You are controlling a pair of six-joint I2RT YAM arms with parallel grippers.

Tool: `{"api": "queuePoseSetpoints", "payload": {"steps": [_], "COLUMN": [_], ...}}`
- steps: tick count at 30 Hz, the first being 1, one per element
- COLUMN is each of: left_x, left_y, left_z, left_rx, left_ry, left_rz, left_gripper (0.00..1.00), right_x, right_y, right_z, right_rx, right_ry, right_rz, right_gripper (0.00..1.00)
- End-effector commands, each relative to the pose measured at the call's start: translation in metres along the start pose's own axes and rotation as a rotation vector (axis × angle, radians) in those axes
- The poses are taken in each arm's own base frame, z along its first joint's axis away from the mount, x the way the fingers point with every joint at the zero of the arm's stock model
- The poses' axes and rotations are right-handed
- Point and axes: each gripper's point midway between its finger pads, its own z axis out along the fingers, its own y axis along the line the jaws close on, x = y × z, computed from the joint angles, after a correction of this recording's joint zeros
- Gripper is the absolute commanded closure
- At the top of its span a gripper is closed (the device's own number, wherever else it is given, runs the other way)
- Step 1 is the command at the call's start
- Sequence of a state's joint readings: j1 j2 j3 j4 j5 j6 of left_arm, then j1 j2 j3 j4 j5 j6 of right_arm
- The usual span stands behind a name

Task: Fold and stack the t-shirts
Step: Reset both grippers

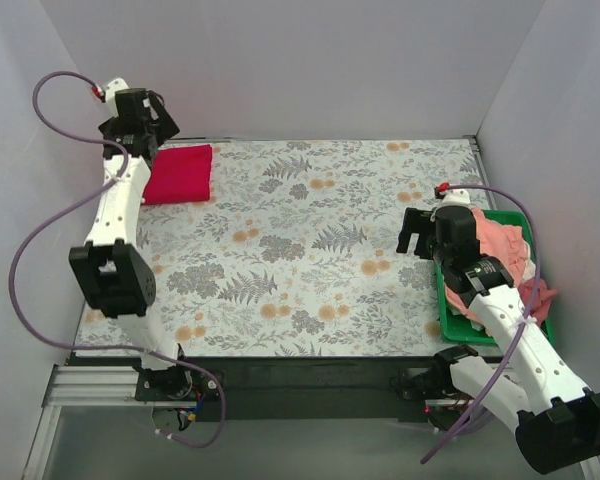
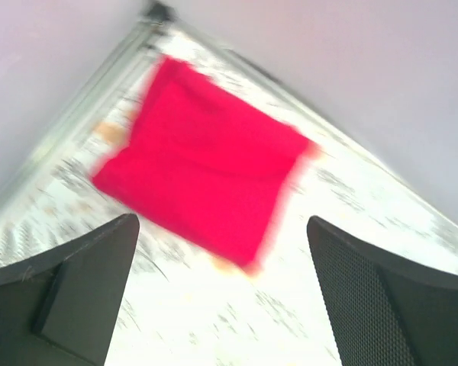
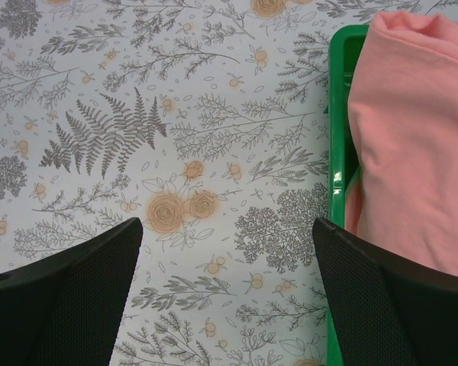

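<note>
Printed cloth (image 1: 300, 250): pale ground with grey ferns and orange blossoms, lying flat over the whole tabletop. Green plastic bin (image 1: 446, 312): standing on the cloth at its right edge, beside the right wall. Plain pale walls (image 1: 310, 70): enclosing three sides. Aluminium rail (image 1: 90, 385): along the near edge.

Three t-shirts are counted. One crimson red shirt (image 1: 178, 173) is seen just ahead of the left pincer (image 2: 221, 223). One salmon pink shirt (image 1: 500, 240) and one maroon-pink shirt (image 1: 538, 298) are heaped to the right of the right pincer (image 3: 225, 225). One green bin (image 1: 445, 300) is counted there, beside that pincer. Two pincers are counted over one bench (image 1: 310, 220).
</note>
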State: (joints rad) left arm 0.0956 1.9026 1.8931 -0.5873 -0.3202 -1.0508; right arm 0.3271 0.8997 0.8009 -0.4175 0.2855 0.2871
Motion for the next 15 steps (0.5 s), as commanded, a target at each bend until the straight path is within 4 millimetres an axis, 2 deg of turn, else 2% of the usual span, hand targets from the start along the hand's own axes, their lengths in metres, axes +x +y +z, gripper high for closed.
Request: {"api": "queuePoseSetpoints", "payload": {"steps": [1,2,3,4,5,6,7,8,9,10,11,12,13,14,15], "left_x": [0.042,0.042,0.075,0.089,0.103,0.111,0.139,0.147,0.157,0.185,0.197,0.211,0.225,0.253,0.261], "left_y": [-0.077,-0.085,-0.094,-0.106,-0.109,-0.119,-0.113,-0.109,-0.117,-0.106,-0.103,-0.105,-0.102,-0.085,-0.079], "left_z": [-0.082,-0.105,-0.114,-0.129,-0.137,-0.162,-0.165,-0.172,-0.198,-0.202,-0.211,-0.232,-0.239,-0.237,-0.245], "left_rx": [0.226,0.265,0.290,0.362,0.386,0.437,0.423,0.402,0.446,0.428,0.434,0.481,0.486,0.451,0.449], "left_ry": [0.022,0.008,0.068,0.116,0.144,0.159,0.201,0.188,0.196,0.238,0.254,0.274,0.300,0.344,0.361], "left_rz": [-0.058,-0.103,-0.095,-0.105,-0.110,-0.127,-0.099,-0.096,-0.102,-0.088,-0.092,-0.088,-0.090,-0.057,-0.059], "left_gripper": [0.08,0.08,0.08,0.07,0.07,0.07,0.07,0.07,0.07,0.07,0.07,0.06,0.06,0.06,0.06], "right_x": [0.013,0.014,0.017,0.018,0.021,0.025,0.025,0.031,0.032,0.032,0.034,0.036,0.038,0.038,0.044], "right_y": [-0.001,0.000,0.002,0.003,0.003,0.003,0.002,0.001,0.002,0.002,0.002,0.002,0.003,0.004,0.005], "right_z": [-0.002,-0.002,-0.003,-0.005,-0.006,-0.007,-0.009,-0.009,-0.009,-0.011,-0.011,-0.010,-0.010,-0.011,-0.009], "right_rx": [-0.013,-0.022,-0.037,-0.044,-0.048,-0.051,-0.053,-0.053,-0.058,-0.062,-0.066,-0.069,-0.073,-0.080,-0.086], "right_ry": [0.018,0.019,0.027,0.027,0.035,0.045,0.038,0.048,0.043,0.035,0.038,0.041,0.040,0.040,0.056], "right_rz": [0.015,0.022,0.022,0.021,0.023,0.023,0.024,0.023,0.027,0.031,0.033,0.043,0.046,0.049,0.046], "right_gripper": [0.02,0.02,0.02,0.02,0.02,0.02,0.02,0.02,0.02,0.02,0.02,0.02,0.02,0.02,0.02]}}
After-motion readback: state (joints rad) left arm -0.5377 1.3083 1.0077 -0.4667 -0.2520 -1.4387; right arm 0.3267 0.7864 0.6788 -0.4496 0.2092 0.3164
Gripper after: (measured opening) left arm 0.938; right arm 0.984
